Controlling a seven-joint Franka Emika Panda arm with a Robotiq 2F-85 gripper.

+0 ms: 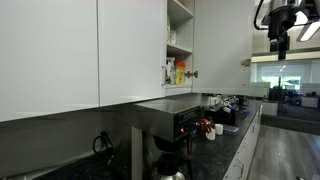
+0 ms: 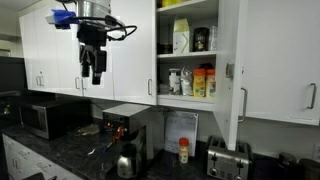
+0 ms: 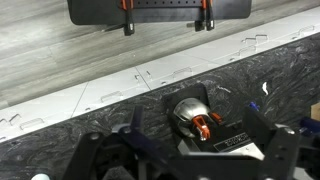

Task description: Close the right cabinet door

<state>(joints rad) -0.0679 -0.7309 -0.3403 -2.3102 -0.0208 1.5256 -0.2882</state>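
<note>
Above the countertop [image 2: 62, 149], gripper [image 2: 93, 72] hangs well apart from the right cabinet door [image 2: 229, 50].
Jaws spread and empty, probably to push the swung-out door.

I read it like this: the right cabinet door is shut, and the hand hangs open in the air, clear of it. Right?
Not quite. The right cabinet door is open, not shut: in an exterior view it stands swung out, with the stocked shelves exposed. The rest holds: the hand hangs open in the air, clear of it.
</note>
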